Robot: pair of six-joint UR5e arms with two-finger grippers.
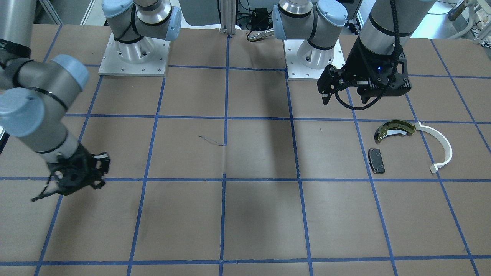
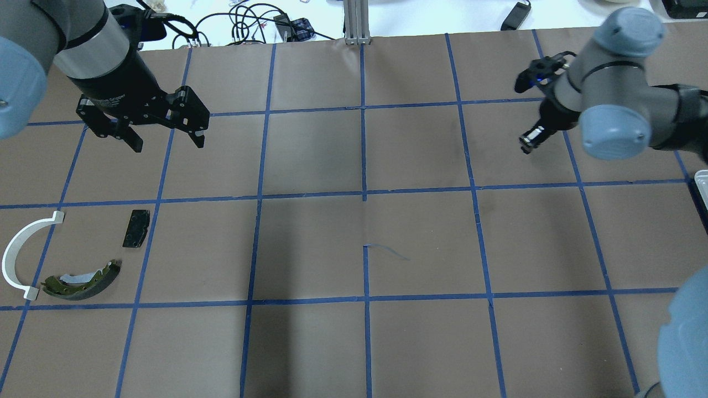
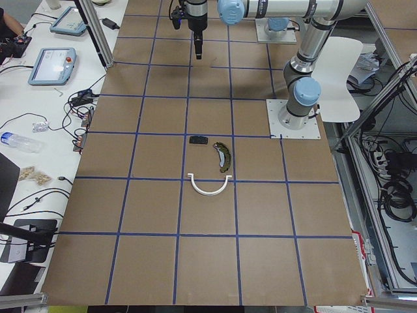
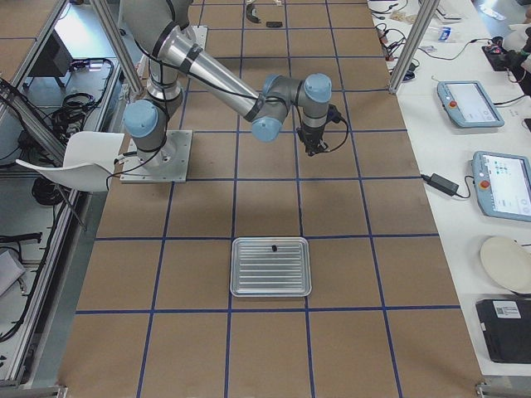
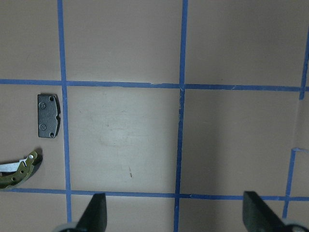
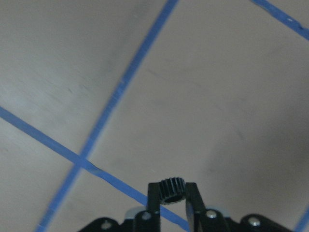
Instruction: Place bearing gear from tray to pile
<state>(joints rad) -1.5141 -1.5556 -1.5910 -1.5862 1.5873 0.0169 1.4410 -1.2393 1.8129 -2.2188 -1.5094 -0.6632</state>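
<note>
My right gripper (image 6: pixel 171 198) is shut on a small black bearing gear (image 6: pixel 171 188) and holds it above the bare brown table; it also shows in the overhead view (image 2: pixel 528 141). The silver tray (image 4: pixel 271 278) lies at the table's right end, with only its corner (image 2: pixel 701 182) in the overhead view. The pile sits on the left: an olive-gold brake shoe (image 2: pixel 83 276), a white plastic arc (image 2: pixel 19 254) and a black pad (image 2: pixel 136 228). My left gripper (image 2: pixel 166 141) hangs open and empty above the table, beyond the pile.
One small dark piece (image 4: pixel 274 246) lies in the tray near its far rim. The two arm bases (image 1: pixel 134 50) (image 1: pixel 312 50) stand on the robot's side. Blue tape lines grid the brown table. Side benches hold tablets (image 4: pixel 469 104) and cables.
</note>
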